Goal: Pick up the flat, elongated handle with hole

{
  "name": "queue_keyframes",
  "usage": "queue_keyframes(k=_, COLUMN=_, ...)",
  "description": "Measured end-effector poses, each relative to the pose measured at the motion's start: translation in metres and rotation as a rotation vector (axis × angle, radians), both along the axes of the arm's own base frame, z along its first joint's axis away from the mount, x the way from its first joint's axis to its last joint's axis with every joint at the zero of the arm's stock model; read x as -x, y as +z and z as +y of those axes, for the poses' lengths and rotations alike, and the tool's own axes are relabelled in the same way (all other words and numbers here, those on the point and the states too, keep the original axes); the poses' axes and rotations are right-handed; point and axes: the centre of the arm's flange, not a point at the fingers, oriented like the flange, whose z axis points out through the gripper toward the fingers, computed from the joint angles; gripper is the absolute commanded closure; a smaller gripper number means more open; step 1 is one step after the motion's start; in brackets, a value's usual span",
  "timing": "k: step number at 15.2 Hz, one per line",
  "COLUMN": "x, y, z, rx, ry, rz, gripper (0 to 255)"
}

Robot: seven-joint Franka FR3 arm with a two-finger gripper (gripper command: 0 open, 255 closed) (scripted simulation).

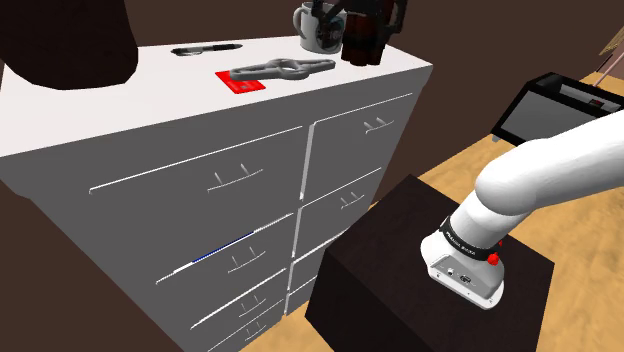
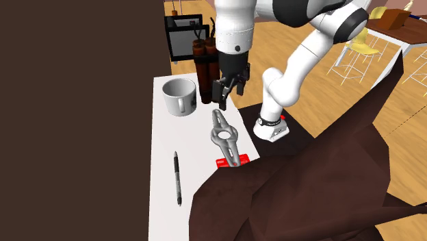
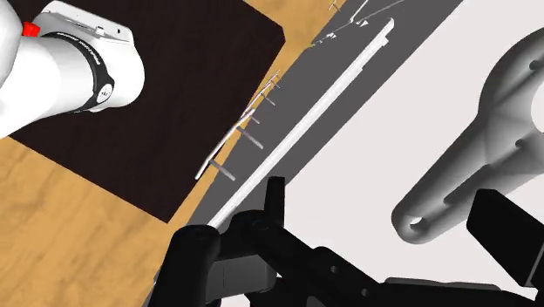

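Observation:
The flat, elongated grey handle [image 1: 283,70] lies on the white dresser top [image 1: 120,105], with a ring in its middle and a small hole at one end. One end rests on a red flat object [image 2: 230,162]. My black gripper [image 2: 224,104] hangs just above the handle [image 2: 224,133], at its end nearest the mug. In the wrist view the fingers [image 3: 275,201] stand wide apart. The handle's holed end [image 3: 418,222] lies below and between them, untouched. The gripper [image 3: 384,214] is open and holds nothing.
A white mug [image 2: 180,96] and a bundle of dark brown cylinders [image 2: 206,65] stand close behind the gripper. A thin grey pen [image 2: 177,178] lies further along the top. The dresser's front edge and drawers [image 1: 240,175] drop beside the handle. My dark stand [image 1: 400,260] sits below.

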Motion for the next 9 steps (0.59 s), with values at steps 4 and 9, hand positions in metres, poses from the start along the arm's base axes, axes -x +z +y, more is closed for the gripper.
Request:
queue_keyframes(k=4, x=-0.036, y=0.001, z=0.036, rx=-0.009, ry=-0.185, rz=0.022, gripper=0)
queue_keyframes(k=9, x=-0.068, y=-0.009, z=0.056, rx=-0.018, ry=-0.319, rz=0.037, gripper=0)
